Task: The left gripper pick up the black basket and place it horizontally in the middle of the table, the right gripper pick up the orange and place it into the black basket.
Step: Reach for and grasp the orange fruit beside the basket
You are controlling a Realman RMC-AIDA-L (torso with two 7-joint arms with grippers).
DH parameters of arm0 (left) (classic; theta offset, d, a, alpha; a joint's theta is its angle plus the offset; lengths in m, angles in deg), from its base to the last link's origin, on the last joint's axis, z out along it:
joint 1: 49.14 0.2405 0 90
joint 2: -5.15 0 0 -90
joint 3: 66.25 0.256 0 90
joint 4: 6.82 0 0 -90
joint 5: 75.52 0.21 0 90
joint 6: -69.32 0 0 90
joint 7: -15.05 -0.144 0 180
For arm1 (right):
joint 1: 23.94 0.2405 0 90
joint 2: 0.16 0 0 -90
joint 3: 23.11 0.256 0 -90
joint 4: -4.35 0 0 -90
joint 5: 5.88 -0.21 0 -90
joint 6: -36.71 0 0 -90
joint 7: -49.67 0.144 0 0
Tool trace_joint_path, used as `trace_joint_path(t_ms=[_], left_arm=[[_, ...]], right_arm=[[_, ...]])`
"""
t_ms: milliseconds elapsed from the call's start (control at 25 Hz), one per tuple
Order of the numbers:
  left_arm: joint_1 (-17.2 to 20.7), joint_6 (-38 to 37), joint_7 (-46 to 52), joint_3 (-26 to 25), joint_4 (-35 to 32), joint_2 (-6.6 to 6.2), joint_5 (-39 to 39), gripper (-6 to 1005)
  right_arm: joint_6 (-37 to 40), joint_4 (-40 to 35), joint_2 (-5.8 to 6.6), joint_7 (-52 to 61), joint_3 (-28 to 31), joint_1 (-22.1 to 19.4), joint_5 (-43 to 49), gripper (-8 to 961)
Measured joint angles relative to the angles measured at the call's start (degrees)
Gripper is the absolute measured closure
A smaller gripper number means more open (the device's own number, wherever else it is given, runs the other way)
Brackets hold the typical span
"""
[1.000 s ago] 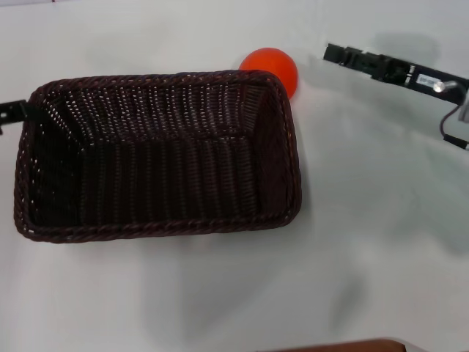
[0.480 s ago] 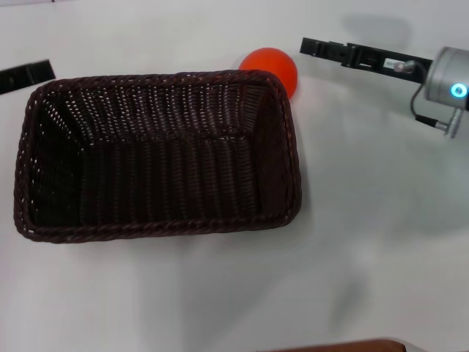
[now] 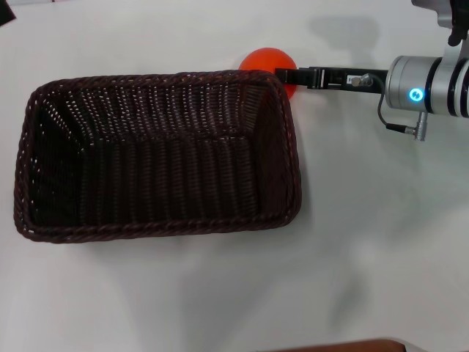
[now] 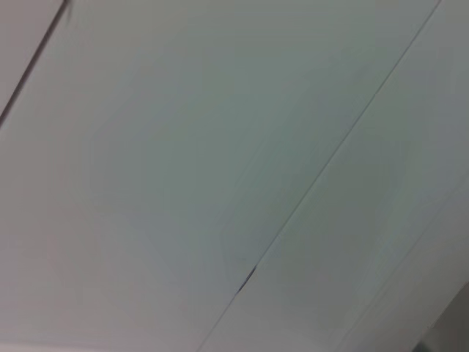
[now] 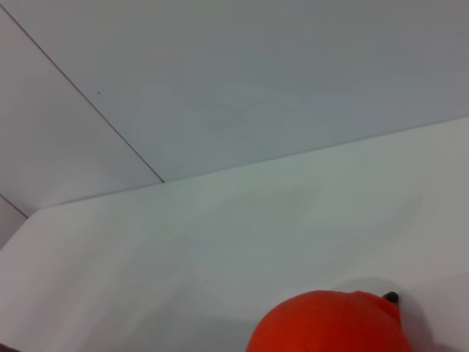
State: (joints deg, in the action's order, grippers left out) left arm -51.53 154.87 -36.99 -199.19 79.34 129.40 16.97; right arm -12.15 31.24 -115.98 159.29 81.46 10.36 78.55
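The black basket [image 3: 157, 158] lies lengthwise on the white table [image 3: 366, 220], left of the middle, and it holds nothing. The orange [image 3: 265, 60] sits on the table just behind the basket's far right corner; it also shows in the right wrist view [image 5: 330, 323]. My right gripper [image 3: 283, 75], on its silver wrist with the blue ring light [image 3: 415, 94], reaches in from the right, and its black tip overlaps the orange's right side. Only a black tip of my left gripper [image 3: 4, 12] shows, at the far left corner, well clear of the basket.
A brown edge [image 3: 344, 346] runs along the near side of the table. The left wrist view shows only pale wall panels with seams. Bare table lies to the right of the basket and in front of it.
My right gripper has moved left until its tip is at the orange. My left gripper has moved away from the basket's left end and drawn back to the far left corner. The basket has stayed put.
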Motion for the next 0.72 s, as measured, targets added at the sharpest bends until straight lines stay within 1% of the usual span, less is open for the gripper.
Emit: trace_joint_path(t_ms=[80, 320, 400, 600, 720], left_arm=[[0.1, 0.4, -1.7, -0.5, -1.3, 0.01, -1.7, 107], [-0.1, 0.8, -3.8, -0.8, -4.3, 0.02, -4.4, 107], [-0.2, 0.9, -4.2, -0.7, -5.2, 0.02, -5.2, 107], [-0.5, 1.9, -5.1, -0.8, -7.6, -0.04, -6.7, 107], [-0.6, 2.3, -5.7, -0.8, -8.9, -0.10, -7.6, 107]], right_arm=[[0.0, 0.2, -0.01, 0.0, 0.0, -0.2, 0.1, 141], [0.3, 0.2, -0.02, 0.2, 0.3, -0.5, 0.2, 303], [0.5, 0.2, -0.12, 0.2, 0.3, -0.3, 0.2, 555], [1.3, 0.2, -0.49, -0.1, 0.3, 0.1, 0.3, 783], [1.7, 0.5, -0.58, -0.1, 0.3, 0.1, 0.3, 815]])
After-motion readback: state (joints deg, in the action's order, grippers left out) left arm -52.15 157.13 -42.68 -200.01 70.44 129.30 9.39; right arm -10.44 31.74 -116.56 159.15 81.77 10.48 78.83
